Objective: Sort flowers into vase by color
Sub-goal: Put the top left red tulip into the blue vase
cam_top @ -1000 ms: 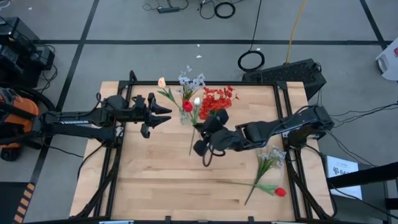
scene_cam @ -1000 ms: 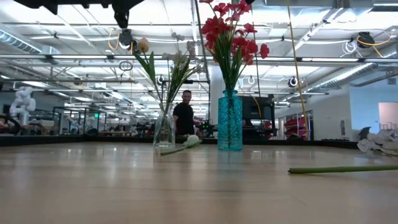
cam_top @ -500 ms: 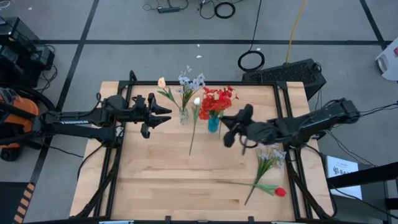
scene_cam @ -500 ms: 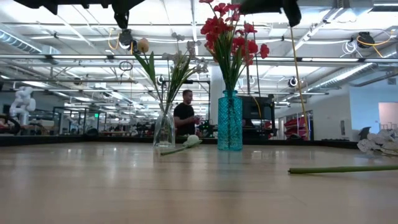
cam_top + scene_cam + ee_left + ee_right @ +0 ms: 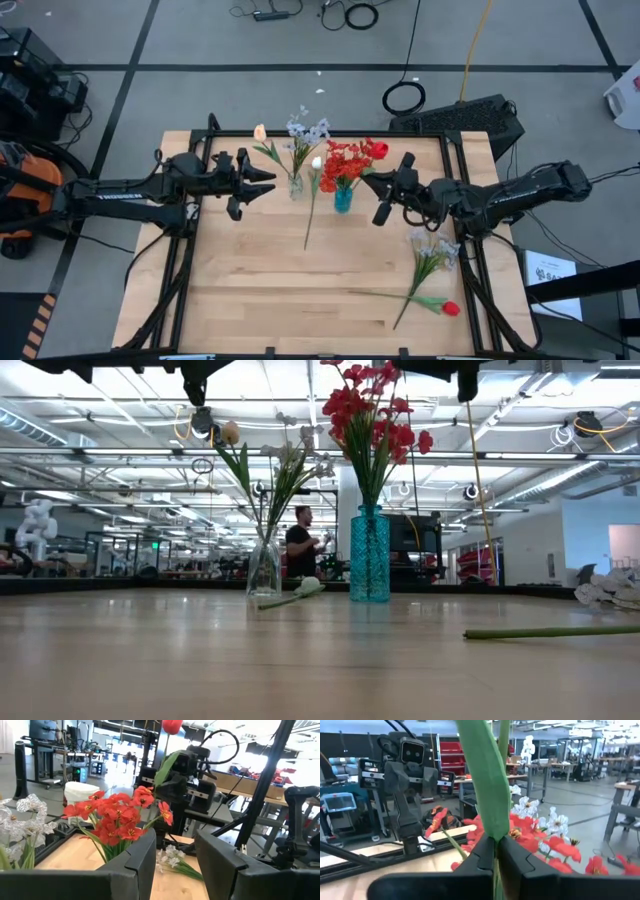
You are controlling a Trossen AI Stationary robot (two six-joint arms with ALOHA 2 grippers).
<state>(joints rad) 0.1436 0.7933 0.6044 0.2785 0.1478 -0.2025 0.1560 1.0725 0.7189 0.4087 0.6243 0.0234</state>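
- Near the right front edge of the table (image 5: pixel 250 300), a red bud flower (image 5: pixel 448 308) and a pale spray (image 5: pixel 432 252) lie flat
- The right gripper (image 5: pixel 385 187) is up in the air, just right of the blue vase (image 5: pixel 343 198); its fingers are squeezed on the green stem of a red tulip (image 5: pixel 377 149)
- The blue vase holds red blossoms (image 5: pixel 345 160); the clear vase (image 5: pixel 296 186) holds pale flowers; a cream tulip (image 5: pixel 314 192) lies between the two vases
- The left gripper (image 5: pixel 262 184) waits left of the clear vase; fingers apart, holding nothing
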